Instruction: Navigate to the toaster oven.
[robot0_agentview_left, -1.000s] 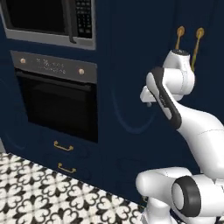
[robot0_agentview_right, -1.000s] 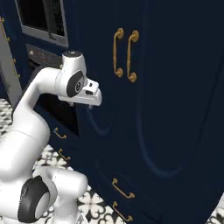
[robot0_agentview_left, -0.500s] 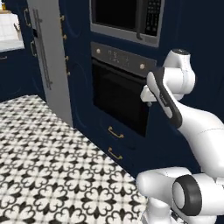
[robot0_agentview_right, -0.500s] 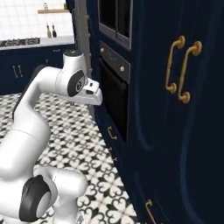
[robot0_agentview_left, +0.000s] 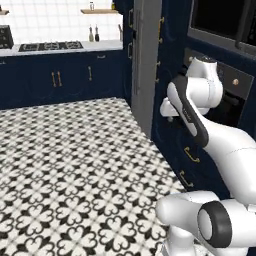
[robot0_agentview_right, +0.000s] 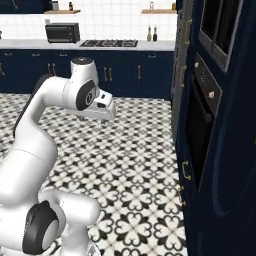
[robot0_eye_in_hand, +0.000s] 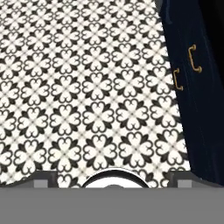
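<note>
You have the toaster oven (robot0_agentview_right: 62, 33) at the far left of the right base view, a small black box standing on the pale counter (robot0_agentview_right: 30, 44) against the white tiled back wall, well apart from the robot across the patterned floor (robot0_agentview_right: 145, 150). Take that oven as your marker. Above it and slightly to its left a wooden shelf (robot0_agentview_right: 61, 11) hangs on the wall; just to its right on the same counter lies the black cooktop (robot0_agentview_right: 109, 43), and further right of that stand two dark bottles (robot0_agentview_right: 152, 34) under a second shelf (robot0_agentview_right: 158, 10). Below the oven run navy base cabinets (robot0_agentview_right: 125, 75) with brass handles. Nearer to you than the oven, and lower in the picture, the white arm bends over the floor with the gripper (robot0_agentview_right: 102, 118) hanging under the wrist; you can tell from the hand view that its fingers are apart. Far to the right of the oven rises the grey fridge column (robot0_agentview_right: 179, 65), and right of that the navy tall unit with the built-in wall oven (robot0_agentview_right: 202, 115). In the left base view the oven sits cut by the left edge (robot0_agentview_left: 5, 37), with the cooktop (robot0_agentview_left: 50, 46) to its right. The hand view looks down on the black-and-white floor (robot0_eye_in_hand: 87, 87), with navy drawer fronts (robot0_eye_in_hand: 192, 83) carrying brass pulls along its right side.
</note>
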